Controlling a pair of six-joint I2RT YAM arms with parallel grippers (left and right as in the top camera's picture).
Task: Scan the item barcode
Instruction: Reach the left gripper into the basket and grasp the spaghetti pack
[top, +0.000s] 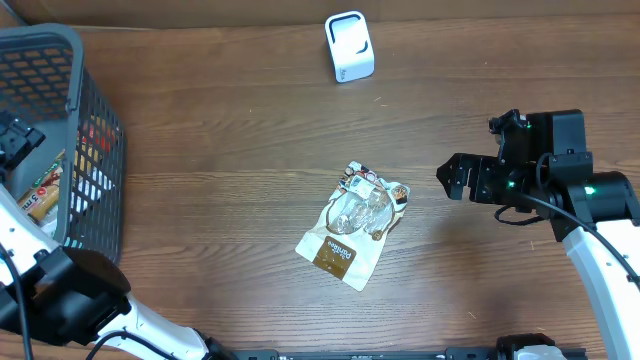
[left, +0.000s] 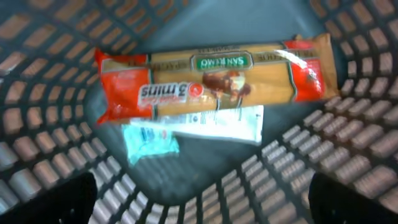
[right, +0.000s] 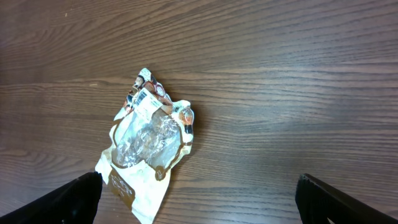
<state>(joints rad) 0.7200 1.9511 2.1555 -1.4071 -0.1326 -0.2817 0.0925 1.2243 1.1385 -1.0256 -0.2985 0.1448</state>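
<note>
Both arms same build: white link tubes, black joint housings. Right arm (top: 600, 250) ends in a boxy black wrist block (top: 548, 148), green LEDs (top: 511, 183) lit, thin black cable (top: 522, 210) looped below; right gripper (top: 447, 180) all black. Left arm (top: 155, 325) has a chunky black elbow housing (top: 75, 290).

Overhead faces down on table (top: 220, 110); left wrist peers into basket (left: 43, 124); right shares overhead's pouch (right: 146, 146).
</note>
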